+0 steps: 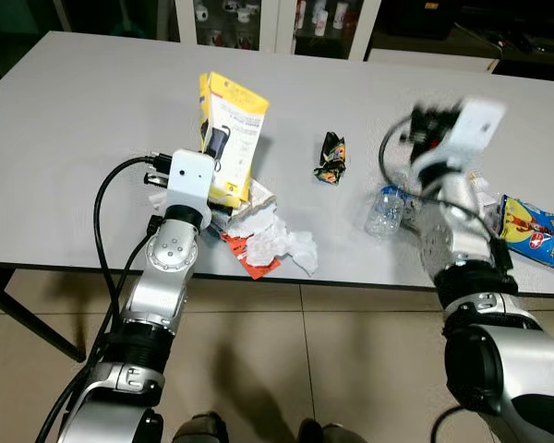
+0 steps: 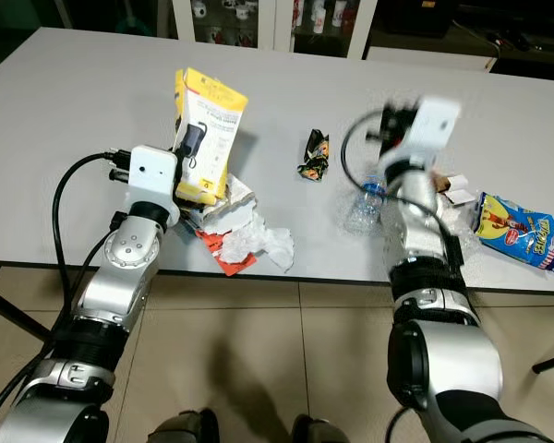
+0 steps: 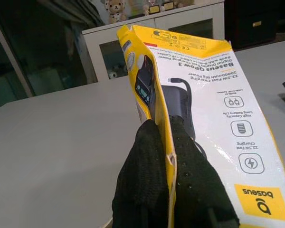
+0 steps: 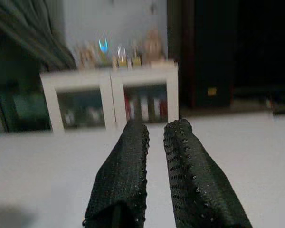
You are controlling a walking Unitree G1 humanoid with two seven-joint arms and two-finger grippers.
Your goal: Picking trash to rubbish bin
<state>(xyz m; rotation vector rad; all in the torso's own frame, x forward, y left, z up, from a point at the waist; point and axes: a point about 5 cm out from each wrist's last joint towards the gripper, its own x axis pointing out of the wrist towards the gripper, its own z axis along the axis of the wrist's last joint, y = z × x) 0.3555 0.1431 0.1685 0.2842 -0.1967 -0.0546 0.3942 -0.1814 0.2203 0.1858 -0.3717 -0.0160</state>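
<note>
Just behind your left claw (image 3: 164,126), clamped between its fingers, the yellow package (image 1: 232,137) stands lifted off the grey table (image 1: 92,138) above the crumpled paper (image 1: 279,244), while your right claw (image 4: 155,130) hovers blurred, fingers slightly apart, holding nothing, plastic bottle (image 1: 386,209) below it.

Even overhead light falls on the pale grey matte surface (image 1: 92,129), bright and free of glare, while the room at twelve o'clock sinks into dimness and soft shadows pool on the beige tiled floor (image 1: 286,369) at six o'clock. The silver right arm with its white wrist camera block (image 1: 462,138) is smeared by motion blur at two o'clock. The right wrist view is dim, soft and unfocused, whereas the glossy yellow cardboard power-bank package (image 3: 213,118) in the left wrist view is sharp and well lit.
</note>
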